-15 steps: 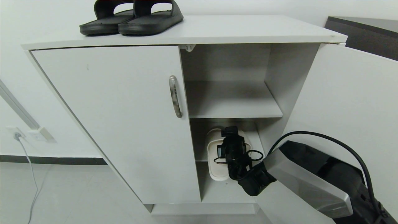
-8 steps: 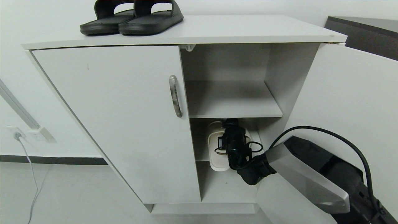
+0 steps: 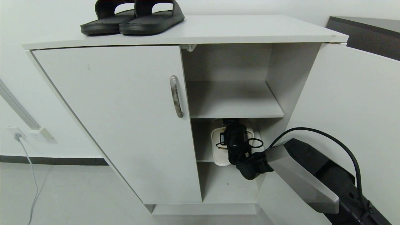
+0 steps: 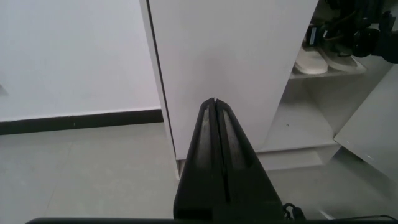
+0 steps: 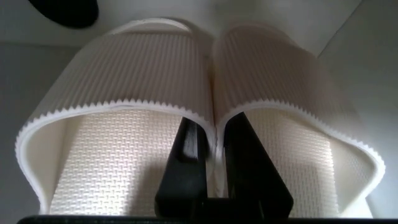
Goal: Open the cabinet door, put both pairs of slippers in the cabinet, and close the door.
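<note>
Jaws of the right gripper [image 5: 212, 134] are pinched on the white slippers [image 5: 124, 81], clamping the two inner side walls where the pair meets, so both shoes travel as one. Jaws of the left gripper [image 4: 215, 106] are pressed together on nothing. That gripper hangs low in front of the shut left door [image 3: 118, 118], clear of the work.

Change noted: within the last second the right arm has pushed forward into the cabinet [image 3: 250, 28]. The white pair previously overhung the front edge of the lower shelf [image 3: 203, 158] by a good part of its length. It now lies almost wholly over that shelf, with the heel ends about level with the edge and the toes tucked beneath the upper shelf [image 3: 234, 103]. The left wrist view suggests the soles are on the shelf or just above it (contact cannot be confirmed). The black slippers [image 3: 134, 18] have not moved and sit side by side on the cabinet top [image 3: 281, 26], toward its left end.

Assessment: the first pair is close to placed. What appears to remain for it is a little more depth, then release and a straight withdrawal. The gripper sits near the underside of the upper shelf, so lifting on the way out risks a knock. The second pair is untouched, and the right door [image 3: 350, 103] stands wide open, to be shut last.
</note>
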You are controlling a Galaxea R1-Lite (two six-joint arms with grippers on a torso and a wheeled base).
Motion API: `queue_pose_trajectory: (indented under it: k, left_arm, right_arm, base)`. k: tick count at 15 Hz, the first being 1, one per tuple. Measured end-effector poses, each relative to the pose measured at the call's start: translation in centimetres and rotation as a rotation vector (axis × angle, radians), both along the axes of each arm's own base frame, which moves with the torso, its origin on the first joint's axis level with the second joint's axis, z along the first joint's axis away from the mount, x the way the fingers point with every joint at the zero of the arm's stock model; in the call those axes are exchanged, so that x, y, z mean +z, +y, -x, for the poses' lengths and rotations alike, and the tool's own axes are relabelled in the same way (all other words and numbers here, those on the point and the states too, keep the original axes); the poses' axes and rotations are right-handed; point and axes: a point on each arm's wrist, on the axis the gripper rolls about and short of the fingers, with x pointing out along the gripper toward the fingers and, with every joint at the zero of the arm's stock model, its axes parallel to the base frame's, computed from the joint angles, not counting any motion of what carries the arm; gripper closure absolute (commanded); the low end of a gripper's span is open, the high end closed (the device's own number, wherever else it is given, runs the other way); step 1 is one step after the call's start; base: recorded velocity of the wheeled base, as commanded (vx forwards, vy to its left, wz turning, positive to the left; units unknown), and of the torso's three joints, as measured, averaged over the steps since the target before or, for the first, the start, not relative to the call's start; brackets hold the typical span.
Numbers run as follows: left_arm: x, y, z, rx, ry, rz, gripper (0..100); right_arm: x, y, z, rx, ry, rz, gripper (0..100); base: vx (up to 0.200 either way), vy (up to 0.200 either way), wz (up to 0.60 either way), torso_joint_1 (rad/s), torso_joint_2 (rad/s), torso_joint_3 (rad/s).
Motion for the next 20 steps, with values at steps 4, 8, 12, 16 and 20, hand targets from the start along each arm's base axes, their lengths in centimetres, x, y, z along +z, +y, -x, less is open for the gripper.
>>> queue_pose_trajectory:
  k: [4, 8, 12, 16, 20]
  left_arm:
    - [0.0, 0.0, 0.0, 0.0, 0.0, 0.0, 100]
    - [0.0, 0.0, 0.0, 0.0, 0.0, 0.0, 100]
    - [0.0, 0.0, 0.0, 0.0, 0.0, 0.0, 100]
    - [0.0, 0.0, 0.0, 0.0, 0.0, 0.0, 100]
    - [0.0, 0.0, 0.0, 0.0, 0.0, 0.0, 100]
  right_arm:
    - [-0.2, -0.4, -0.7, -0.016, 0.024, -0.02, 100]
    - [-0.5, -0.4, -0.9, -0.02, 0.031, -0.023, 100]
    - [-0.8, -0.3, -1.1, -0.033, 0.025, -0.023, 100]
    - [-1.4, -0.2, -1.2, -0.035, 0.036, -0.013, 100]
    - [-1.8, -0.3, -1.0, -0.038, 0.043, -0.006, 0]
  base:
    - [0.0, 0.0, 0.0, 0.0, 0.0, 0.0]
    - [0.0, 0.0, 0.0, 0.0, 0.0, 0.0]
    - [0.0, 0.0, 0.0, 0.0, 0.0, 0.0]
    - [0.0, 0.0, 0.0, 0.0, 0.0, 0.0]
    - [0.0, 0.0, 0.0, 0.0, 0.0, 0.0]
